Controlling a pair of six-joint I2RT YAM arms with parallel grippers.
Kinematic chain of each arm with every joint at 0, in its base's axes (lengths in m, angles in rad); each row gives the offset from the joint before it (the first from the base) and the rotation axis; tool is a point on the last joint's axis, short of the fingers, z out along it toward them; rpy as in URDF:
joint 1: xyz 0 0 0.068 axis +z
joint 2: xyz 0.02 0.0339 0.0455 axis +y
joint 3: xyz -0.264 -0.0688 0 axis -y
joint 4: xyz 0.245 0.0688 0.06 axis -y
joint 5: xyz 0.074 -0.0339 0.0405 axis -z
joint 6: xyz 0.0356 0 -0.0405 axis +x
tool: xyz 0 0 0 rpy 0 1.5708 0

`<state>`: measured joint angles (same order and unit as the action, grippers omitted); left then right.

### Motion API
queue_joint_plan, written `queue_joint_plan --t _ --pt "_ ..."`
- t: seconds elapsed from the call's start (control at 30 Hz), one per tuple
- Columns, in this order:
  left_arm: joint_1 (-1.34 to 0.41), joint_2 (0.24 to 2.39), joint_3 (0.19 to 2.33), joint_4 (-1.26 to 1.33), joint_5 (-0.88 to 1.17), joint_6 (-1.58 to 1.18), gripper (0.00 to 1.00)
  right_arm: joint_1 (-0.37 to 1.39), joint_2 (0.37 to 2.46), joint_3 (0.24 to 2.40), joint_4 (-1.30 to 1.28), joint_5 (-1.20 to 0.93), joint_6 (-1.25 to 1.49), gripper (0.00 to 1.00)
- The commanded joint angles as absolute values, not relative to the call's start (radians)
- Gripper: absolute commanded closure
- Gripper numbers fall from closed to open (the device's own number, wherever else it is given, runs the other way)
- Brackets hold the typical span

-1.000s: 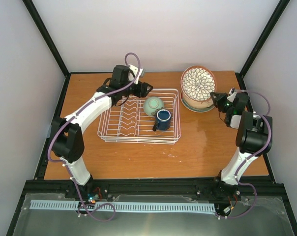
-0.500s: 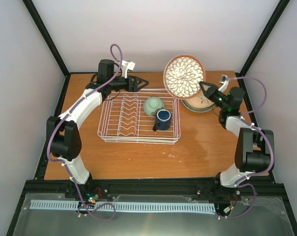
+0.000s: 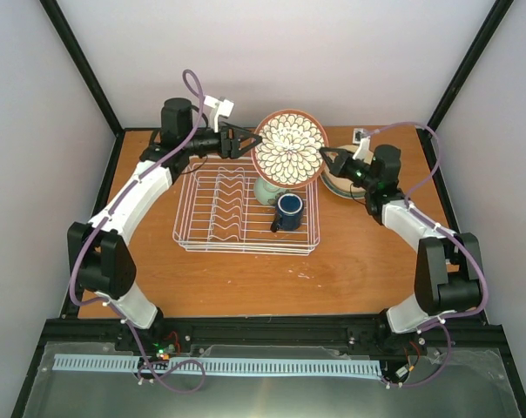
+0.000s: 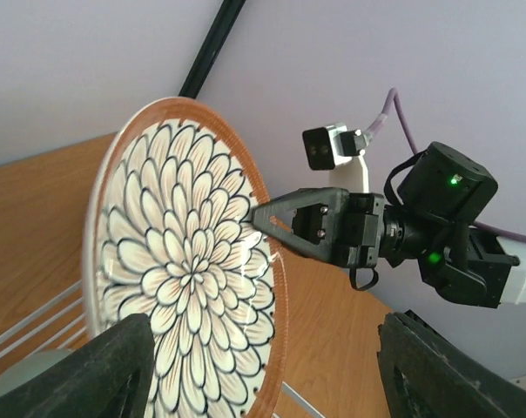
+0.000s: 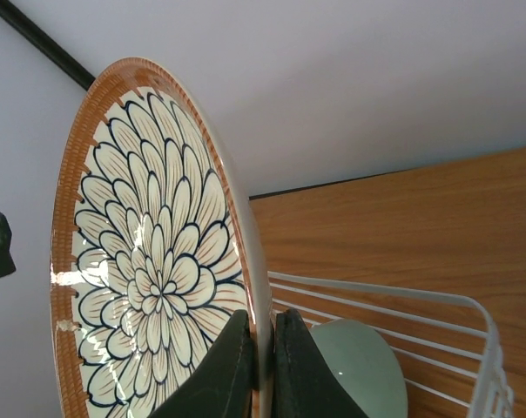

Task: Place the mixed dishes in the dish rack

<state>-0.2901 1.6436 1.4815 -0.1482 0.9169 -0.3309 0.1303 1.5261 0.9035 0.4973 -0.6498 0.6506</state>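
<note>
near the far tabletop (image 3: 246, 279) edge, right claw (image 3: 323, 158) pinches the stiff, probably slick, breakable plate (image 3: 287, 160) by its rim; left claw (image 3: 246, 143) released.

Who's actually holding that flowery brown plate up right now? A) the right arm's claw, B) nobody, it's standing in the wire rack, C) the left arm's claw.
A: the right gripper is pinched on the rim of the brown petal-patterned plate, while the left gripper sits open beside the plate's other edge.
</note>
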Motion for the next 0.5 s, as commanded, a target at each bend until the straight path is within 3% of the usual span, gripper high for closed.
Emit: queue_joint_plan --t 0.0,0.47 --pt "-0.294 1.633 1.472 -0.102 0.952 -0.358 0.29 0.18 1.476 0.988 0.589 -0.638 0.627 0.97" --pt "-0.295 1.628 1.459 -0.152 0.888 -0.305 0.32 0.198 1.423 1.007 0.529 -0.613 0.574 0.97"
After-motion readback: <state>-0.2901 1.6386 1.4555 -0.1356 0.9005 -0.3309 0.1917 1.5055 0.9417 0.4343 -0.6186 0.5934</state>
